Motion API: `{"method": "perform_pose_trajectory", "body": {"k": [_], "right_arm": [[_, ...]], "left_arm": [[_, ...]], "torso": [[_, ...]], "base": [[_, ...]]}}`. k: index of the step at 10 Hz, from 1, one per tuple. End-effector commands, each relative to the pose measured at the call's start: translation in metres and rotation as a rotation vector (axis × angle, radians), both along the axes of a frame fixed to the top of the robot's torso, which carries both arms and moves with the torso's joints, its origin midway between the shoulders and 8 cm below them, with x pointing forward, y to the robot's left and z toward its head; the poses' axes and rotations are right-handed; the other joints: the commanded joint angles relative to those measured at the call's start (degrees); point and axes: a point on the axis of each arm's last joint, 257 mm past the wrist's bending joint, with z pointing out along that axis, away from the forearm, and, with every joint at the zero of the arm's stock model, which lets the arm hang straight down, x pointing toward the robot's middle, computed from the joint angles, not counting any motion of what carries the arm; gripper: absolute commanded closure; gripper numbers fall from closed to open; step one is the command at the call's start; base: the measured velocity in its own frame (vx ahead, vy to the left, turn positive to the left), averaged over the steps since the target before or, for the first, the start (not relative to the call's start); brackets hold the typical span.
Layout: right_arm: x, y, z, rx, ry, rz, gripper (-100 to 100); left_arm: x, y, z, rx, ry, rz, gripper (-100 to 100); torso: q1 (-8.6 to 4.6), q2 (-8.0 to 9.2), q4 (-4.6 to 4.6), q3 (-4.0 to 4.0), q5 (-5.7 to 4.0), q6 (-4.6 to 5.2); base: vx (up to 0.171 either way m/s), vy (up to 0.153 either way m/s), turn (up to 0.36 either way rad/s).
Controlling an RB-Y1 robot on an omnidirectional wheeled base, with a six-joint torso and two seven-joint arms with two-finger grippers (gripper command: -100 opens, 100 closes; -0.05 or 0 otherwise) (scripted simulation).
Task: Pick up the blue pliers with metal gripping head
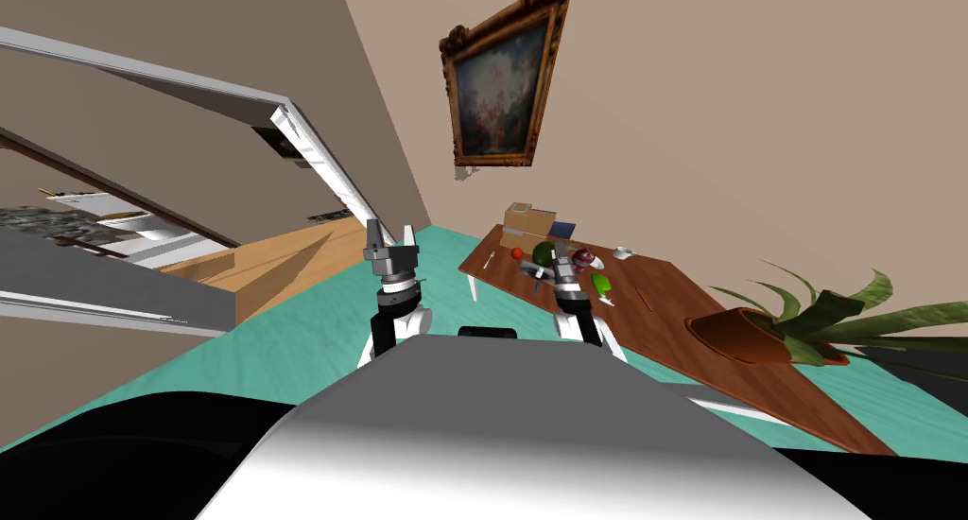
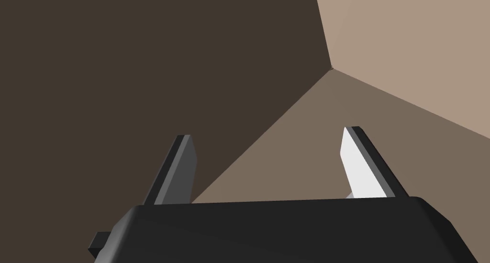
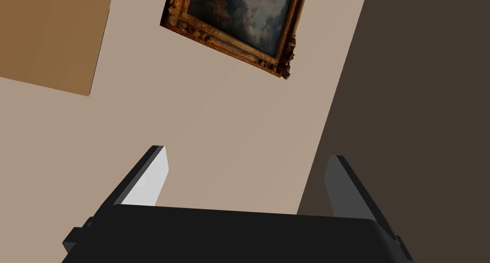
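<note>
The left end effector point(image 1: 391, 233) and the right end effector point(image 1: 565, 257) point upward, fingers spread and empty. The cluttered desk point(image 1: 662, 297) lies just beyond the right one.

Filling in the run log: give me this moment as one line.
stage: pre-grasp | left gripper: open, raised | right gripper: open, raised near table | pliers: not made out among table clutter | held: nothing

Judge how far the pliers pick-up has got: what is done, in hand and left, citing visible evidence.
Done: the robot stands near the brown table. In hand: nothing; the left gripper and right gripper are raised, open and empty. Left: find the pliers among the table's small items, where they cannot be made out, reach down, grip, lift.
</note>
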Motion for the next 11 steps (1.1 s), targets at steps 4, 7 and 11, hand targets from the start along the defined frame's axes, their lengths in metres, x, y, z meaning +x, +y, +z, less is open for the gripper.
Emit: {"method": "perform_pose_trajectory", "body": {"k": [4, 7, 11], "right_arm": [[0.025, -0.017, -0.053, -0.150, 0.128, -0.079, -100], [0.037, -0.030, -0.093, -0.241, 0.219, -0.125, -100], [0.050, -0.051, -0.147, -0.376, 0.347, -0.189, -100]], "left_arm": [[0.000, 0.000, 0.000, 0.000, 0.000, 0.000, 0], [0.000, 0.000, 0.000, 0.000, 0.000, 0.000, 0], [0.000, 0.000, 0.000, 0.000, 0.000, 0.000, 0]], "torso": [[0.04, 0.02, 0.00, 0.01, 0.01, 0.00], [0.07, -0.03, -0.01, -0.02, 0.02, 0.00], [0.04, -0.02, -0.01, -0.01, 0.02, 0.00]], "base": [[0.029, 0.031, -0.038], [0.036, 0.040, -0.032], [0.035, 0.040, -0.041]]}}
